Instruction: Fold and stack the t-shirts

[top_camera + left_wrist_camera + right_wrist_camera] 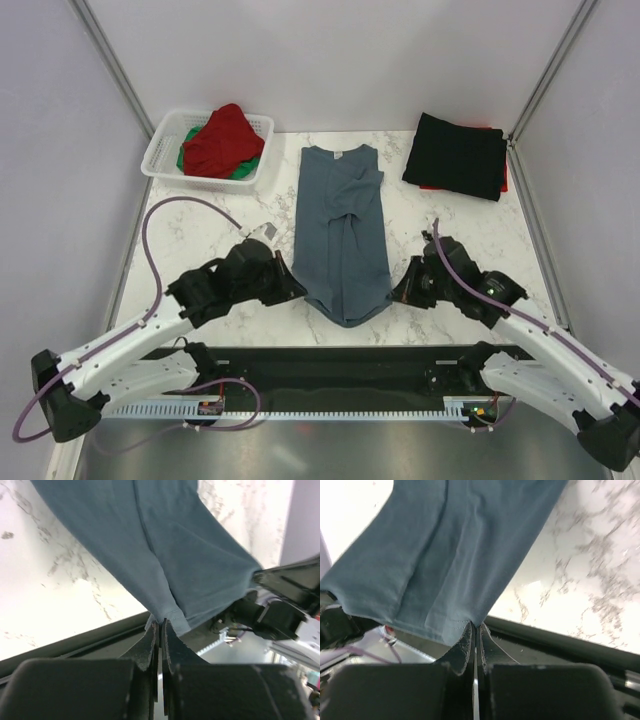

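A: Where to find the blue-grey t-shirt (342, 230)?
B: Mid-tabletop (220, 215), folded narrow, lengthwise near-to-far, collar pointing away from the bases.
A: And gripping it?
B: Left pincer (161, 627), clamped on the near hem's left corner; right pincer (475, 630), clamped on the right corner. Reaching low, forearms angled inward toward that hem.
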Controlling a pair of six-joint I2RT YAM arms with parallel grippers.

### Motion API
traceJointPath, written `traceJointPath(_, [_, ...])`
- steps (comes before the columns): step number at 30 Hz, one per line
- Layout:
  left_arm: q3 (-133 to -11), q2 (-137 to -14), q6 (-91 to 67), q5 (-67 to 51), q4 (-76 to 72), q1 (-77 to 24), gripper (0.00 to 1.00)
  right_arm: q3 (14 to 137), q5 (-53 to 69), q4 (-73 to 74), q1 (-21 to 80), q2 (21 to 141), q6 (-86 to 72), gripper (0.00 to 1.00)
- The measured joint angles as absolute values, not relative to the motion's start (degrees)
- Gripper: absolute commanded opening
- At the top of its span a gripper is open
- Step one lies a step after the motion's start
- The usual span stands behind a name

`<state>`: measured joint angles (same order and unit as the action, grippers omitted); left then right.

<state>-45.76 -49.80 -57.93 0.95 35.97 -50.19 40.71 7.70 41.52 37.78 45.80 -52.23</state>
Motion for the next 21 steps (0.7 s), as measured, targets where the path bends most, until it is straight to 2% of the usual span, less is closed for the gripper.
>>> traceJointPath(8, [-54.0, -62.5, -51.9, 3.0, 37.8, -44.1, 0.02, 56.1, 0.1, 41.6, 34.9, 63.4, -44.3, 0.0])
traceJointPath(16, [-65.5, -74.8, -43.1, -1.8, 36.6, -30.6, 0.02, 67.5, -0.6, 39.2, 26.7, 77.6, -36.8, 0.0])
traceJointPath(21, [-71.0, -84.8, -39.1, -5.3, 35.4, -26.2, 0.02, 71.4, 0.5, 36.9, 23.3, 86.0, -34.1, 0.0])
